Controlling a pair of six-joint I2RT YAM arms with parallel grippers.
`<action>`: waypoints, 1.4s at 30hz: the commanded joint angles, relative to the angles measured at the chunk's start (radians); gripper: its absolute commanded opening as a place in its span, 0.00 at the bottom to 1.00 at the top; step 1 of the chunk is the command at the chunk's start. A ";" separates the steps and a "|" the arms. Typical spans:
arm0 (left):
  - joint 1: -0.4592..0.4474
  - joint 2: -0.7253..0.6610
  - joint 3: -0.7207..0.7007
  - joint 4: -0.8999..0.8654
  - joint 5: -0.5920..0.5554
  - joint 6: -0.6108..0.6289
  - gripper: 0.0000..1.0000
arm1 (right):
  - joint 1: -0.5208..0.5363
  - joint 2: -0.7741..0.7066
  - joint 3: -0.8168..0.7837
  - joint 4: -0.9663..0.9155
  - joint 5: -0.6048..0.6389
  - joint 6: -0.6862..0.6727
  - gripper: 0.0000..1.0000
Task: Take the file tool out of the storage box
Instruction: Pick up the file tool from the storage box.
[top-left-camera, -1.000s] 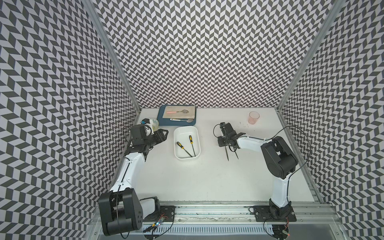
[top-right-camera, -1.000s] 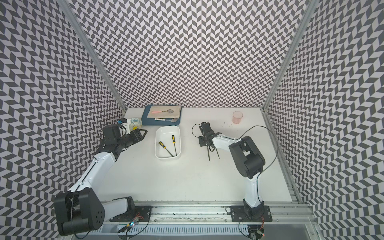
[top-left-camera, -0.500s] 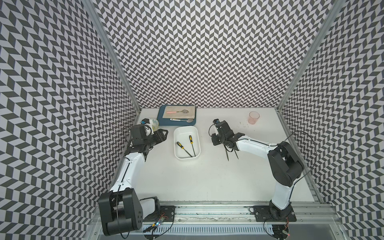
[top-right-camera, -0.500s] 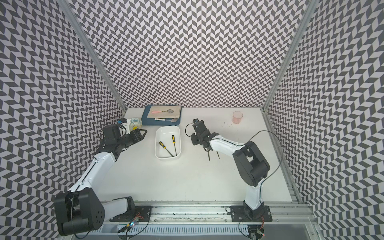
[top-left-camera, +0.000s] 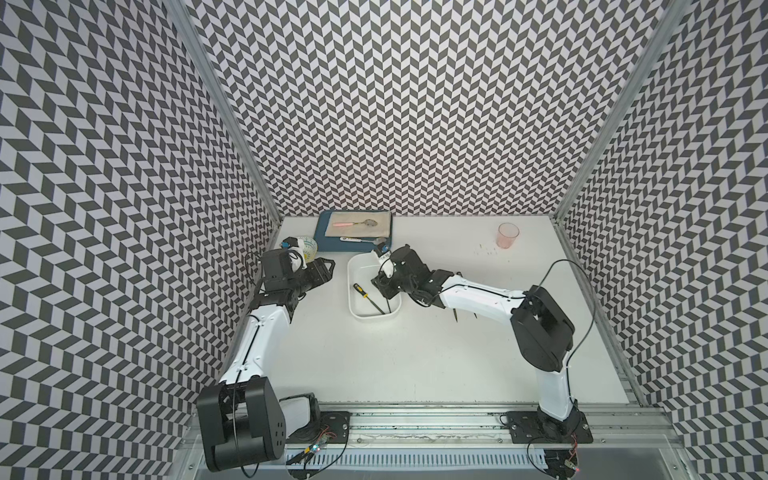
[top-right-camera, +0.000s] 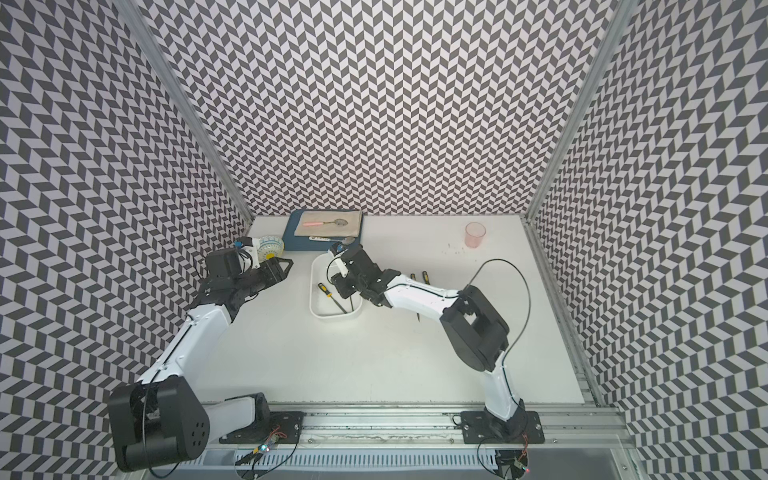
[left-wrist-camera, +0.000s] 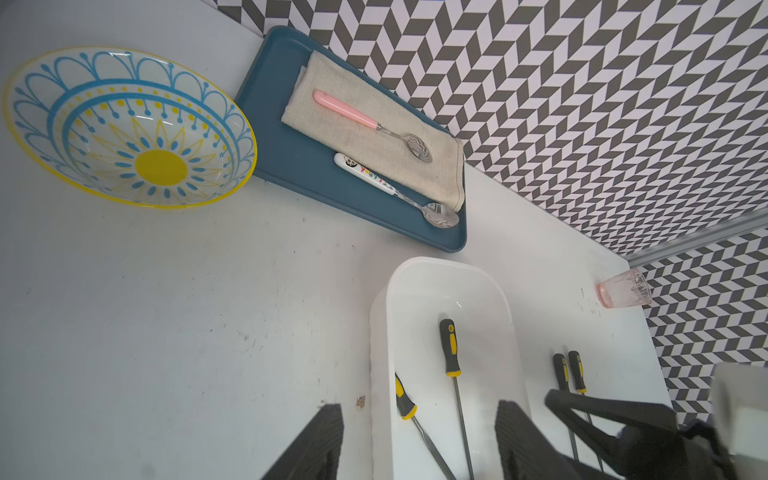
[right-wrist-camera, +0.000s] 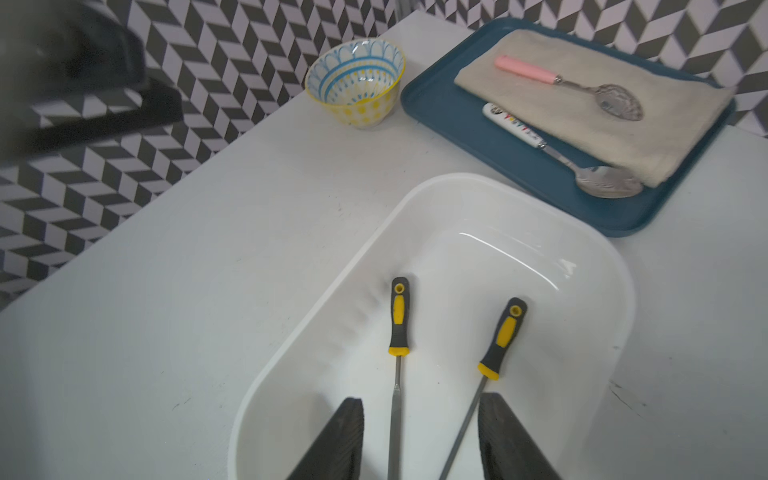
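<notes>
Right wrist view: shows right gripper (right-wrist-camera: 422, 415) above storage box (right-wrist-camera: 457, 257), claw apart, clamping nothing; file tool (right-wrist-camera: 398, 320) and second file tool (right-wrist-camera: 503, 332) lying inside. In a top view, puts box at 10 o'clock of table (top-right-camera: 374, 361) centre, left gripper (top-right-camera: 287, 263) at its 9 o'clock, claw apart, empty; two loose files (top-right-camera: 424, 276) at 3 o'clock.

3 b/w chevron walls (top-left-camera: 415, 104), white tabletop (top-left-camera: 415, 365), alu rail (top-left-camera: 415, 419) in front

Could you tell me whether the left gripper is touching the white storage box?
Apart. In both top views a strip of bare table shows between the left gripper and the rim of the storage box.
</notes>
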 joint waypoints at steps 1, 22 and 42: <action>-0.001 -0.026 0.000 0.004 -0.009 0.014 0.63 | 0.011 0.065 0.071 -0.016 -0.023 -0.054 0.49; 0.001 -0.025 0.000 0.010 -0.001 0.009 0.63 | 0.055 0.355 0.345 -0.139 0.079 -0.136 0.49; 0.003 -0.027 0.001 0.008 0.000 0.009 0.63 | 0.060 0.520 0.605 -0.291 0.130 -0.170 0.49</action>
